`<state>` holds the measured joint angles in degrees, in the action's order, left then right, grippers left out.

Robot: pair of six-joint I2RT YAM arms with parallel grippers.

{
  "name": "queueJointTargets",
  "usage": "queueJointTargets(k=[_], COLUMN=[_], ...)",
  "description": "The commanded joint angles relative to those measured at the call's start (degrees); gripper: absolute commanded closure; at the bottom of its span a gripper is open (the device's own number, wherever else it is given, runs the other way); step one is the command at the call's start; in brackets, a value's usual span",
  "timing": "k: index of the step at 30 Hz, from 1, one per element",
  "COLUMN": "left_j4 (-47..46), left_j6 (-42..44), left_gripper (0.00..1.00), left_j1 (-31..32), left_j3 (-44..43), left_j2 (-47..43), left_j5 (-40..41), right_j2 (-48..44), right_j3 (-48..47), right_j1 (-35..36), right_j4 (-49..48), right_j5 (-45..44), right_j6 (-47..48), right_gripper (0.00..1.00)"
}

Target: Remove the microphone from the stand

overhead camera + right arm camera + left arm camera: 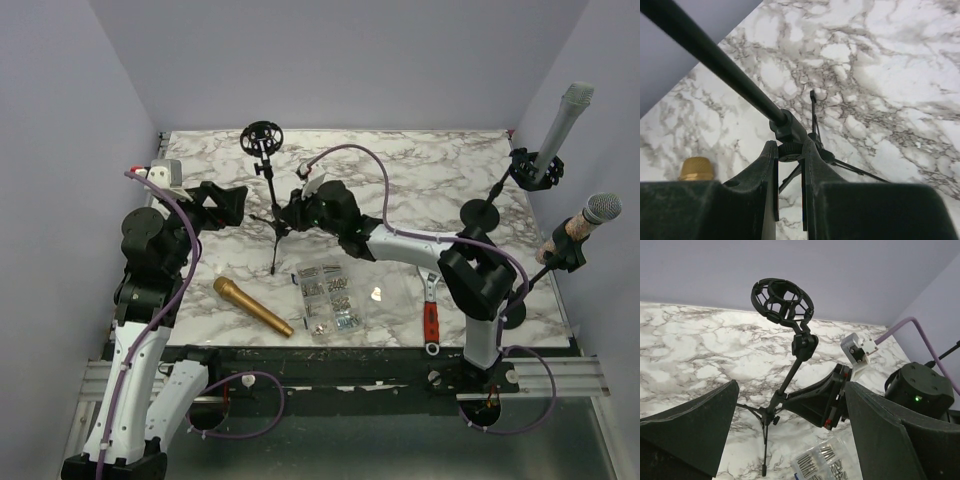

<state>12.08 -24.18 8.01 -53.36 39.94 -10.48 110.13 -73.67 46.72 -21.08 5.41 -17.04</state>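
Observation:
A small black tripod stand (272, 215) stands mid-table, and its round shock mount (262, 137) on top is empty. A gold microphone (252, 306) lies flat on the marble in front of the stand. My right gripper (290, 214) is shut on the knob of the stand's collar, just above where the legs meet. The gold microphone's end (696, 168) shows at the left of the right wrist view. My left gripper (237, 205) is open and empty just left of the stand. In its own view its gripper (790, 440) frames the pole (790, 376) and the mount (782, 300).
A clear box of screws (328, 297) and a red-handled wrench (432, 318) lie near the front. Two more stands at the right edge hold a grey microphone (560, 125) and a mesh-headed microphone (588, 220). Purple cables loop over both arms.

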Motion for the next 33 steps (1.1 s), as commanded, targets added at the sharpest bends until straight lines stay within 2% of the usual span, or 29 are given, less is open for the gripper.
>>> queueJointTargets(k=[1,6,12,20,26,27,30,33], left_j4=[1.0,1.2,1.1,1.1,1.2,1.2,1.0,0.9], left_j6=[0.5,0.5,0.1,-0.5,-0.9,-1.0,-1.2,-1.4], left_gripper=[0.09,0.09,0.09,0.09,0.09,0.09,0.09,0.09], left_j1=[0.0,0.0,-0.2,-0.7,-1.1,-1.3,-1.5,-1.7], left_j3=[0.8,0.8,1.2,1.4,1.4,1.4,1.6,1.6], left_j2=[-0.7,-1.0,-1.1,-0.8,-0.6,-0.5,-0.5,-0.3], left_j5=[4.1,5.2,5.8,6.0,6.1,6.0,5.7,5.2], right_j2=[2.5,3.6,5.9,12.1,13.5,13.3,12.4,9.5], right_j3=[3.9,5.3,6.9,4.1,3.2,3.2,2.8,2.9], right_j1=[3.0,7.3,12.0,14.9,15.9,16.0,16.2,16.3], right_j4=[3.4,-1.3,-11.4,-22.6,-25.9,-26.0,-24.3,-21.0], right_j5=[-19.1,-31.6,-42.6,-49.3,-50.6,-50.6,-50.5,-49.8], right_j6=[11.3,20.4,37.4,58.5,63.4,63.3,61.5,57.4], right_gripper=[0.99,0.99,0.99,0.99,0.99,0.93,0.65,0.45])
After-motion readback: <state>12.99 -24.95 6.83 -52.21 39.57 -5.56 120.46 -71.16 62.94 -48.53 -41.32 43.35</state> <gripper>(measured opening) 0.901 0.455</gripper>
